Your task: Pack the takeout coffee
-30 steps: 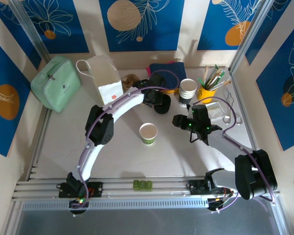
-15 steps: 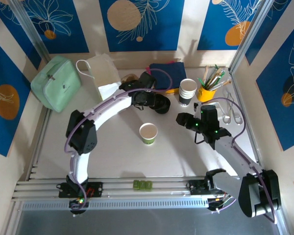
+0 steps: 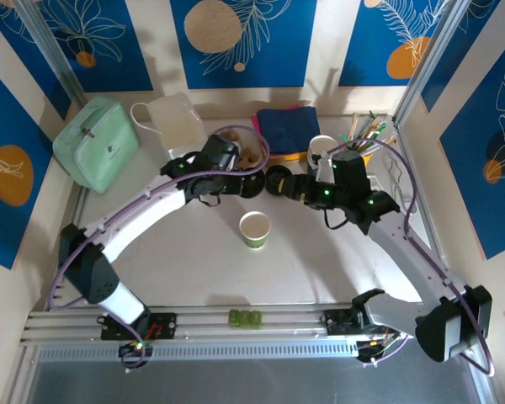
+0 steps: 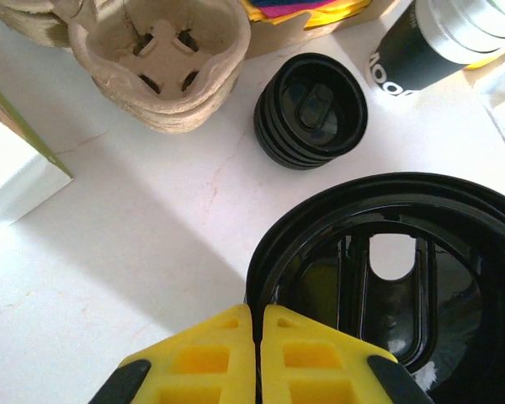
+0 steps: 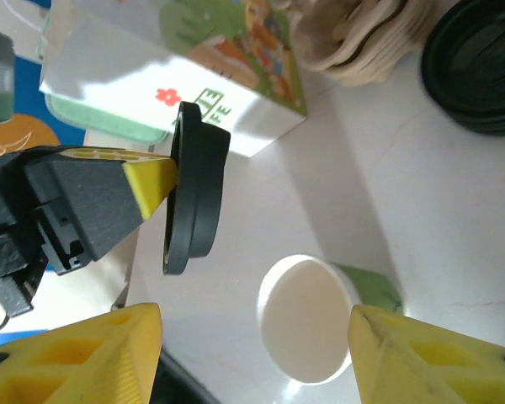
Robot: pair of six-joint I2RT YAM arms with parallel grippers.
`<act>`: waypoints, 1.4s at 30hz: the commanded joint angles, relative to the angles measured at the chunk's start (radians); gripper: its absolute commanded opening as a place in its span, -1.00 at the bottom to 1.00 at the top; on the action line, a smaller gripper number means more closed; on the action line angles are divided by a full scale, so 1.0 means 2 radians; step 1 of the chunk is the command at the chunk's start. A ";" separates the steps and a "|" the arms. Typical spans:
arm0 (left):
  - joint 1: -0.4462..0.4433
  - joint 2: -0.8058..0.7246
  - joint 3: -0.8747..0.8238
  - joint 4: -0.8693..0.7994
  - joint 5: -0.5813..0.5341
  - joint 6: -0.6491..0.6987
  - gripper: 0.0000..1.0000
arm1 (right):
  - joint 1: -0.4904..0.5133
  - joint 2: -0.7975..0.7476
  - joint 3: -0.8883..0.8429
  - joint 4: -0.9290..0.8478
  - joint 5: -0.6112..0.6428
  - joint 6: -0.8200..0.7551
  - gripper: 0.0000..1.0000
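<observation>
The takeout coffee cups (image 3: 321, 151) stand stacked at the back, white and ribbed with a dark lower part (image 4: 442, 34). My left gripper (image 4: 254, 316) is shut on the rim of a black lid (image 4: 387, 278), holding it on edge above the table (image 3: 249, 184). The right wrist view shows that lid (image 5: 194, 194) edge-on in the left fingers (image 5: 151, 181). My right gripper (image 5: 252, 337) is open, just right of the lid (image 3: 289, 187), above a single green cup (image 5: 307, 324) with an open white rim (image 3: 254, 229).
A stack of black lids (image 4: 311, 109) sits beside brown cardboard carriers (image 4: 156, 59). A white paper bag (image 3: 178, 122), a green pouch (image 3: 97, 141), a blue napkin (image 3: 288, 124) and a yellow utensil cup (image 3: 358, 153) line the back.
My left gripper has drawn back to the left from the lid stack with one lid in it. My right gripper has swung up and left towards the held lid.
</observation>
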 commanded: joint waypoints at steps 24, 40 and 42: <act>-0.002 -0.116 -0.103 0.030 0.038 -0.023 -0.83 | 0.109 0.105 0.103 -0.020 0.012 0.039 0.17; -0.005 -0.124 -0.106 0.030 0.043 -0.022 -0.83 | 0.121 0.118 0.113 -0.014 0.016 0.045 -0.30; -0.005 -0.128 -0.107 0.031 0.044 -0.022 -0.82 | 0.121 0.118 0.113 -0.015 0.016 0.044 -0.39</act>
